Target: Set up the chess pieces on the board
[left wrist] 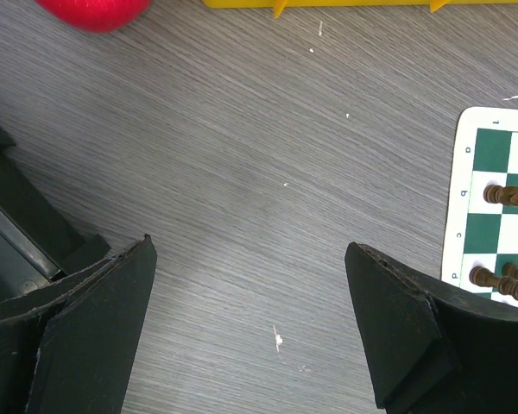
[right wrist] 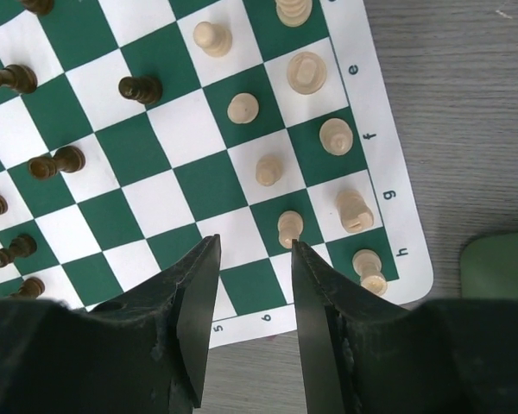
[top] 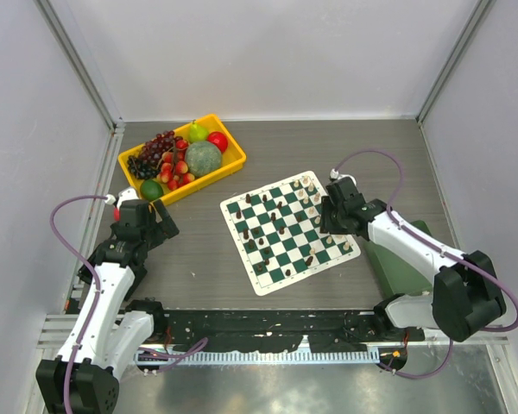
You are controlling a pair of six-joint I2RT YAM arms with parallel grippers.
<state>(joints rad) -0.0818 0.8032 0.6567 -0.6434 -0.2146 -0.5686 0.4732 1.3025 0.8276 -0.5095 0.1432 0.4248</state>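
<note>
The right tool (right wrist: 254, 252) hangs over the cream end of the board (right wrist: 382, 164) with its jaws moderately apart and nothing between them. A cream pawn (right wrist: 290, 228) stands just beside the tip of the finger nearer the border; contact cannot be confirmed. The step in hand is judged to be the handling of this pawn. Keep the fingers vertical and move the tool straight up or straight down, never sideways, because the neighbouring cream pieces (right wrist: 354, 210) stand one square away and would tip easily. To grasp the pawn, centre it between the fingers before closing. Check that each piece sits in the middle of its square. The left tool (left wrist: 249, 254) is wide open and empty over the bare surface (left wrist: 242, 155), to the left of the board and clear of the work. The board is a thin flat mat of green and white squares with a white lettered border. It lies turned at an angle on the grey surface between the arms, nearer the right arm. Cream pieces form two rows along one edge. The dark pieces (right wrist: 141, 88) are spread less evenly over the opposite half, and some look tilted, though this cannot be settled.
</note>
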